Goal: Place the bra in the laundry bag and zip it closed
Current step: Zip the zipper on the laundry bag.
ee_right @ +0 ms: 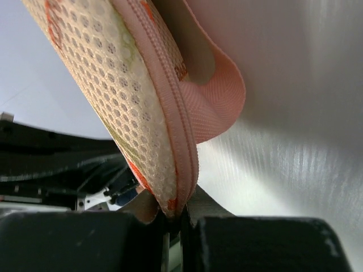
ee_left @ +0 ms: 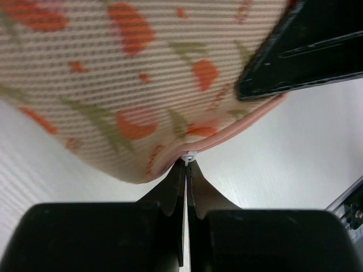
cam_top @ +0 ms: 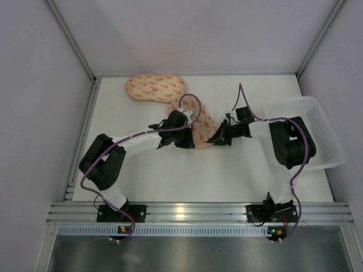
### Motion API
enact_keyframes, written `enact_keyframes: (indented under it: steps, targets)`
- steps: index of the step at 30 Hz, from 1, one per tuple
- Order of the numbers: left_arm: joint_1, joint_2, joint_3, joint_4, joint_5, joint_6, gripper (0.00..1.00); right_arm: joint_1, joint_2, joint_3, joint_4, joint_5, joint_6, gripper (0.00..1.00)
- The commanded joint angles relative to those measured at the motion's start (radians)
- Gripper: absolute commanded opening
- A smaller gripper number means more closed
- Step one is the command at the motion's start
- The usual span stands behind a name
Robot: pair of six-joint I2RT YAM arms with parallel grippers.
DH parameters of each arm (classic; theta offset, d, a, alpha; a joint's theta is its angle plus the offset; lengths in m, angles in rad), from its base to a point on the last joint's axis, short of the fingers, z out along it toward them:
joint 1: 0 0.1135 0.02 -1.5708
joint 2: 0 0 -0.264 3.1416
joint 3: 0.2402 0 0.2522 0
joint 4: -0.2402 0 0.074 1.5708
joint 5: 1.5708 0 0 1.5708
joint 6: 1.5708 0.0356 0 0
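The laundry bag (cam_top: 203,126), peach-pink mesh with an orange-red print, lies mid-table between both arms. In the left wrist view its printed side (ee_left: 113,73) fills the top, and my left gripper (ee_left: 186,164) is shut on the small white zipper pull (ee_left: 190,154) at the bag's pink edge. My right gripper (ee_right: 180,214) is shut on the bag's rim (ee_right: 170,141) beside the pink zip seam, with a pink strap loop (ee_right: 218,96) hanging just behind. From above, the left gripper (cam_top: 190,139) and right gripper (cam_top: 215,139) pinch the bag's near end from opposite sides. The bra is hidden.
A second, matching printed pouch (cam_top: 154,88) lies at the back left of the white table. A white mesh basket (cam_top: 324,133) stands along the right edge, behind the right arm's elbow. Grey walls close in the table on three sides.
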Motion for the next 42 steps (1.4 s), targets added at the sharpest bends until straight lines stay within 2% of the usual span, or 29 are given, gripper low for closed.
enact_keyframes:
  steps: [1,10,11,13,14,15,16,18,23,27,30,31,36,37,39,40,42]
  targets:
    - [0.084,-0.031,-0.031,-0.015,0.001,0.054,0.0,-0.01,0.015,0.05,-0.05,0.019,-0.089,0.0]
    - [0.119,-0.07,-0.099,-0.032,0.038,0.105,0.0,-0.018,0.105,0.178,-0.109,-0.024,-0.184,0.0]
    - [0.119,-0.067,-0.097,-0.025,0.038,0.097,0.0,-0.015,0.119,0.207,-0.161,-0.038,-0.203,0.08]
    - [0.112,-0.056,-0.083,-0.02,0.047,0.062,0.0,-0.012,0.122,0.249,-0.17,-0.035,-0.183,0.36]
    - [0.106,-0.053,-0.076,-0.012,0.05,0.05,0.0,-0.015,0.109,0.243,-0.155,-0.017,-0.169,0.63]
    - [0.096,-0.048,-0.068,0.0,0.035,0.018,0.0,-0.018,0.087,0.231,-0.147,0.001,-0.16,0.74]
    - [0.073,-0.047,-0.054,0.012,0.03,0.001,0.0,-0.018,0.047,0.22,-0.146,0.014,-0.148,0.82]
    - [0.054,-0.036,-0.039,0.041,0.015,-0.046,0.0,-0.026,0.013,0.192,-0.173,0.006,-0.135,0.84]
    - [-0.007,0.021,0.031,0.066,-0.037,-0.108,0.0,-0.026,-0.069,0.122,-0.29,-0.003,-0.128,0.79]
    - [-0.039,0.067,0.081,0.089,-0.053,-0.16,0.0,-0.018,-0.099,0.08,-0.288,-0.009,-0.102,0.79]
    - [-0.067,0.096,0.114,0.098,-0.051,-0.176,0.0,0.0,-0.074,0.094,-0.272,0.006,-0.094,0.74]
    - [-0.079,0.105,0.124,0.098,-0.048,-0.176,0.0,0.007,-0.065,0.099,-0.259,0.005,-0.089,0.65]
    - [-0.101,0.111,0.128,0.098,-0.056,-0.174,0.0,0.016,-0.004,0.155,-0.235,0.055,-0.085,0.42]
    - [-0.102,0.107,0.122,0.097,-0.062,-0.17,0.0,0.016,0.004,0.159,-0.223,0.048,-0.082,0.27]
    - [-0.099,0.099,0.108,0.045,-0.091,-0.177,0.0,0.016,0.021,0.172,-0.212,0.043,-0.074,0.13]
    - [-0.095,0.096,0.099,0.032,-0.085,-0.182,0.0,0.016,0.026,0.172,-0.213,0.049,-0.077,0.0]
    - [-0.078,0.07,0.073,0.025,-0.086,-0.179,0.0,0.014,0.029,0.168,-0.218,0.052,-0.083,0.0]
